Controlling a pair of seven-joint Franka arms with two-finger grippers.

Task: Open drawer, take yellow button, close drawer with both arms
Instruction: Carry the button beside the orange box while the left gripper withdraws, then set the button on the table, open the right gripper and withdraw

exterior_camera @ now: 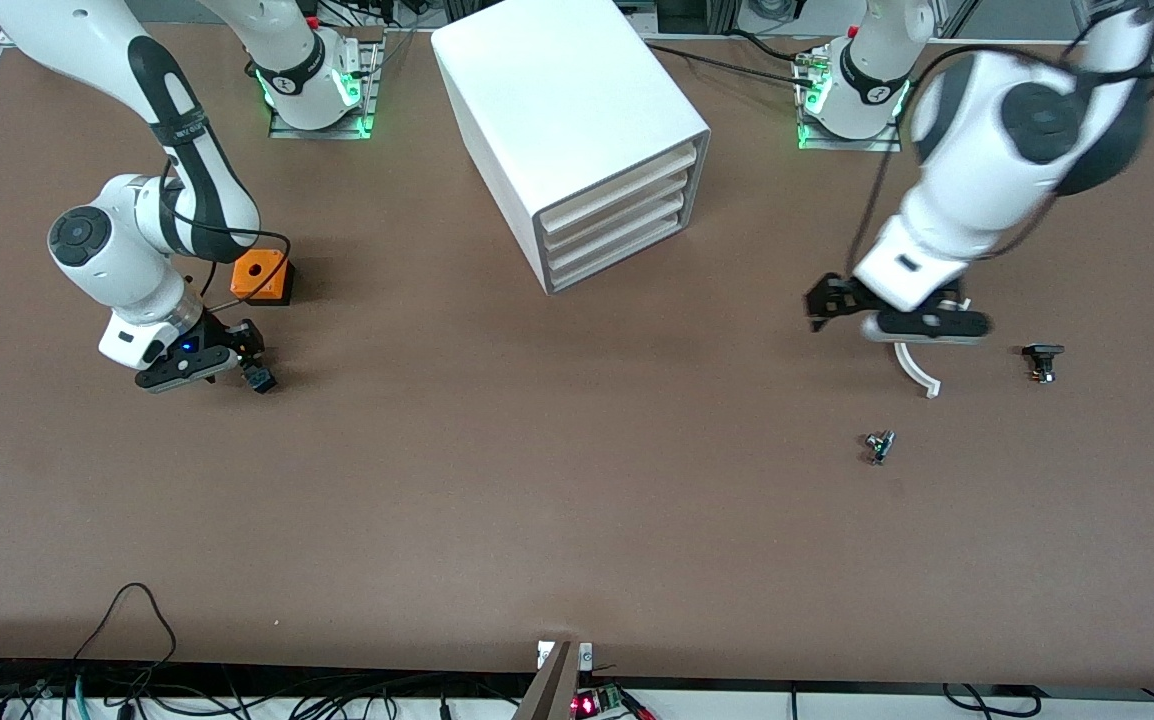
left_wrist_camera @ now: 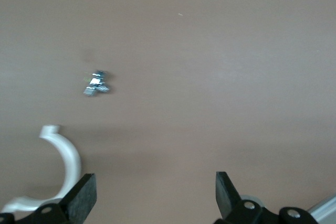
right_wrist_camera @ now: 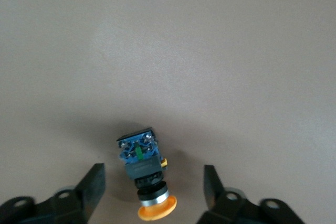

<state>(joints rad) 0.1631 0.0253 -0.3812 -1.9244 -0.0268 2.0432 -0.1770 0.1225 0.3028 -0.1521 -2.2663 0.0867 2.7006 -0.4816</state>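
Nearest the camera, a small metal part (exterior_camera: 879,446) lies by the spread, fast-moving left tool (exterior_camera: 842,305). Lying free on the bench (exterior_camera: 537,480) between the spread right tool's (exterior_camera: 237,362) fingers, the button (right_wrist_camera: 142,174) looks light, rigid and small; its black body seems the surest hold.

A brown table (exterior_camera: 557,480) carries a white cabinet (exterior_camera: 557,120) of 4 drawers, an orange box (exterior_camera: 263,277), the button (right_wrist_camera: 143,169), a white curved piece (exterior_camera: 915,370) and 2 small dark parts (exterior_camera: 879,446) (exterior_camera: 1042,361).
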